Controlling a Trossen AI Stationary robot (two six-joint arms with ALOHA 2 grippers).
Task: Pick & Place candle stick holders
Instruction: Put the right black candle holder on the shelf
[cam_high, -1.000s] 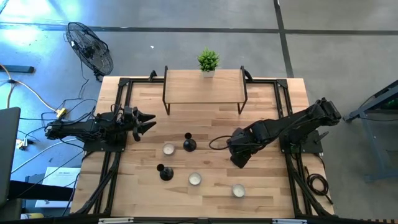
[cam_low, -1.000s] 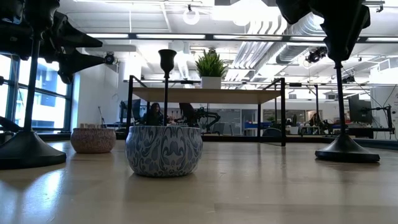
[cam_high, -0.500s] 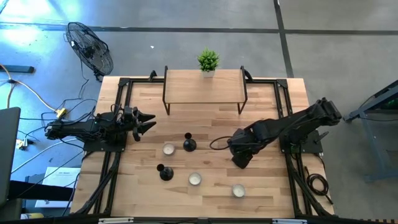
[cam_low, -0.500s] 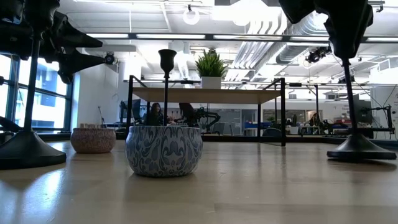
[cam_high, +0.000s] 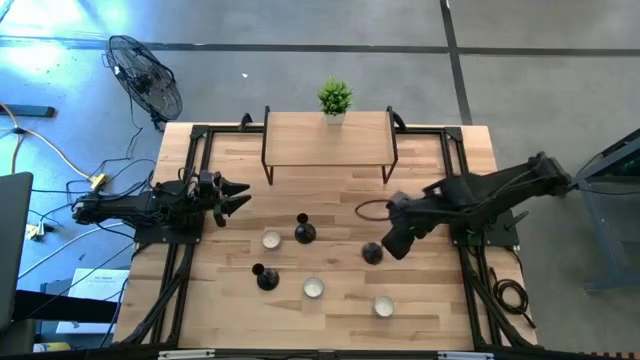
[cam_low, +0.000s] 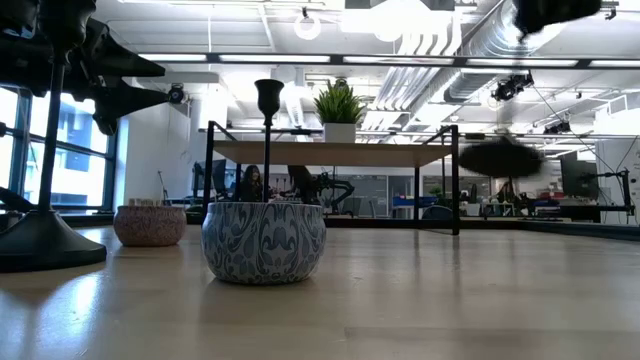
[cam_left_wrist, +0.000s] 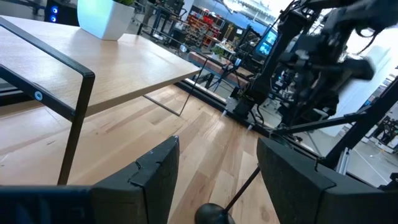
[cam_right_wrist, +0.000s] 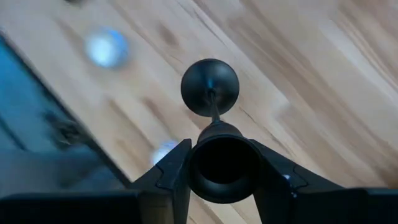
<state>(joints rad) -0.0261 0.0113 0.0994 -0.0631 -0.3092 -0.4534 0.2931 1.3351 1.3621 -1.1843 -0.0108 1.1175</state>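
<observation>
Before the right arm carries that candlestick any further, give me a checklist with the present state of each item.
1. Right claw grip: shut around the cup of the lifted candlestick. Ok.
2. Lift clearance: in the low view its round base hangs in the air well above the tabletop. Ok.
3. Candlestick's attitude: the low view is blurred. Cannot tell.
4. Shelf: only the potted plant stands on it, at the back edge. Ok.
5. Other two candlesticks: upright on the table, apart from the carried one. Ok.
6. Left claw: open, parked at the table's left edge. Ok.
</observation>
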